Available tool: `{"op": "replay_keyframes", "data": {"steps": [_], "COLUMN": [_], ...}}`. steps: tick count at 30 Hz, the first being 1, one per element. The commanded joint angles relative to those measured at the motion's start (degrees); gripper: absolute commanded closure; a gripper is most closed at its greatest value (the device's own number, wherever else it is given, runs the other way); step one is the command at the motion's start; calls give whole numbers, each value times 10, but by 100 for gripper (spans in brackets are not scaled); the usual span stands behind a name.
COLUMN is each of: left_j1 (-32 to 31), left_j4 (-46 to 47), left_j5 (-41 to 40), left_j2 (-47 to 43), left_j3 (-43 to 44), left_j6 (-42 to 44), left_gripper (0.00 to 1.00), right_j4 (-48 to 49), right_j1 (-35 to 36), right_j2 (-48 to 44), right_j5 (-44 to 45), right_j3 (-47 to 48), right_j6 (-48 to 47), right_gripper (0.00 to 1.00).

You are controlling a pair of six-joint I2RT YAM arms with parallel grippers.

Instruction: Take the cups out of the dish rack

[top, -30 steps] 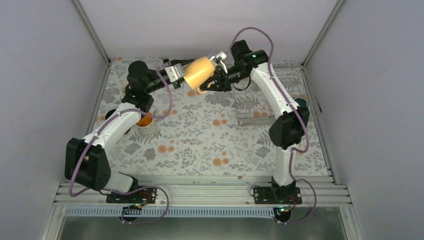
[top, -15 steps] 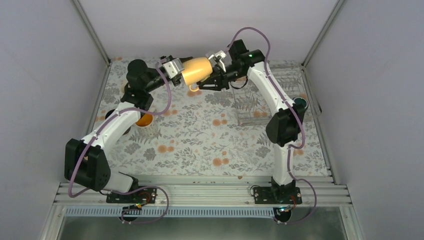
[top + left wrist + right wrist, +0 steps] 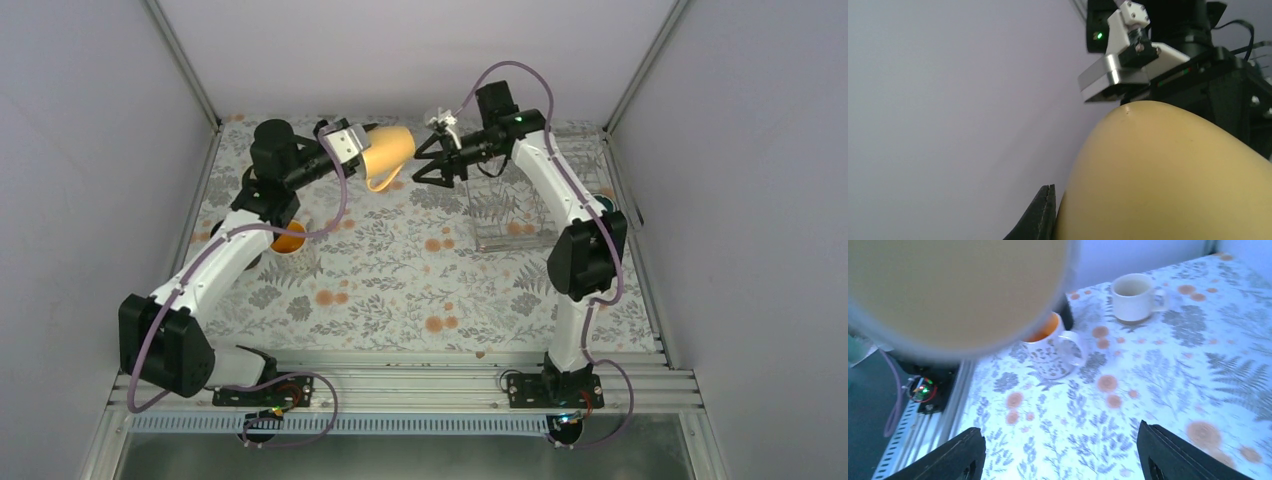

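Slip risk: left gripper (image 3: 352, 148) alone clamps the orange-yellow mug (image 3: 392, 150) in mid-air, right gripper (image 3: 418, 166) spread wide just beside it, so 1 bump could knock it loose.

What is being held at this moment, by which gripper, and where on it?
The left gripper holds the yellow mug by the end facing that arm, handle free. The right gripper is open and empty.

Lab rig: aluminium frame (image 3: 400, 383), plain grey walls (image 3: 90, 150)
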Motion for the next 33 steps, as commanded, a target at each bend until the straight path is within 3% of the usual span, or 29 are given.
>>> {"op": "replay_keyframes", "data": {"steps": [1,8,15,22,25,29,33], "left_j1": [16,73,109,162,175,178,179], "left_j4": [-11,-19,-189,-316,-455,-620,-674], "left_j5": [-54,-101,-183,-230,-242,-269,-314], "left_j2": [-33,-29,37,99,156,243,291], "left_j3": [26,41,152,248,343,464,520], "left_j6": [30,21,71,104,121,143,151], "left_gripper": [98,98,98,98,98,98,97], "right_j4": [13,-106,-142,-128,-112,-43,18], "right_j1": [-32,-34,-36,-38,-38,-39,-40], "right_j2": [-32,-39,-70,-122,-144,-200,-249], "right_j5": [22,37,88,160,208,306,391], "right_j3": [3,9,-15,-55,-84,-148,-215], "right_j6": [-18,-125,-151,-156,-145,-109,-91], "right_gripper": [20,17,13,10,1,0,0]}}
